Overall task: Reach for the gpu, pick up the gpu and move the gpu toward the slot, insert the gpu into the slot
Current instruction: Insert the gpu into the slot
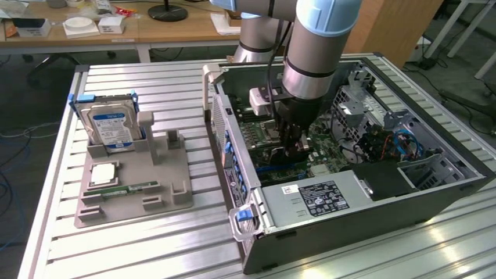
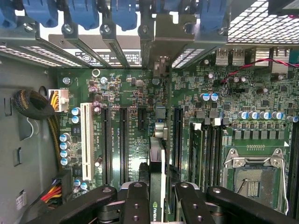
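Note:
The gpu [image 2: 157, 163] is seen edge-on in the wrist view, a thin dark card with a green logo near my fingers [image 2: 135, 203]. Its pale metal bracket [image 2: 162, 35] reaches the case's rear openings. My gripper [image 2: 159, 207] is shut on the card, one finger on each face. The card stands upright over the green motherboard [image 2: 135, 98], between two long black slots [image 2: 124, 144] [image 2: 177, 140]. The slot under the card is covered by it, and I cannot tell how deep the card sits. In the exterior view my gripper [image 1: 293, 146] is low inside the open computer case [image 1: 349, 215].
A white slot [image 2: 86, 140], capacitors and a cable bundle [image 2: 35, 105] lie beside the black slots; memory slots and the CPU socket [image 2: 254, 179] lie on the other side. Blue bracket clips [image 2: 84, 11] line the rear. Outside, a grey holder [image 1: 166, 195] carries a hard drive [image 1: 112, 125] and memory stick [image 1: 128, 189].

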Action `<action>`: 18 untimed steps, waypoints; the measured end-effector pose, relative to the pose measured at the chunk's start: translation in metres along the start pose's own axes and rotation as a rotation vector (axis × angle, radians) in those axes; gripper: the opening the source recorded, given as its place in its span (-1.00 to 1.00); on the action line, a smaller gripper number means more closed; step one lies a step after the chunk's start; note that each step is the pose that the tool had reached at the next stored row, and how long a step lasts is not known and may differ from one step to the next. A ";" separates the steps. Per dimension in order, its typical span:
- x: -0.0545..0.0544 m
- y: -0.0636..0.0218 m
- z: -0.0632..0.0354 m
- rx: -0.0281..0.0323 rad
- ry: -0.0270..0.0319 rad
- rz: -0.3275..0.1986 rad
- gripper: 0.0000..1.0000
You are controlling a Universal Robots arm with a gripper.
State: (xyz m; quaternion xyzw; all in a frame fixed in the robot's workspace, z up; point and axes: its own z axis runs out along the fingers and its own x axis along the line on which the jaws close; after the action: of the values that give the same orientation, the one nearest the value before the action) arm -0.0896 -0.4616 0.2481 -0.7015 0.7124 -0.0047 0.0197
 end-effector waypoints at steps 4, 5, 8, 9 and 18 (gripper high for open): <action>0.001 0.0001 -0.0001 -0.0001 0.0002 0.000 -0.48; 0.001 0.0001 -0.0002 -0.0001 0.0003 0.000 -0.48; 0.001 0.0000 -0.0001 0.0000 0.0002 0.000 -0.48; 0.001 0.0000 -0.0001 -0.0001 0.0003 0.000 -0.48; 0.001 0.0018 0.0013 -0.0001 0.0003 0.000 -0.48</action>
State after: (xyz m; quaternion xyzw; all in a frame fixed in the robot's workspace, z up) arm -0.0914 -0.4622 0.2468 -0.7015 0.7124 -0.0048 0.0195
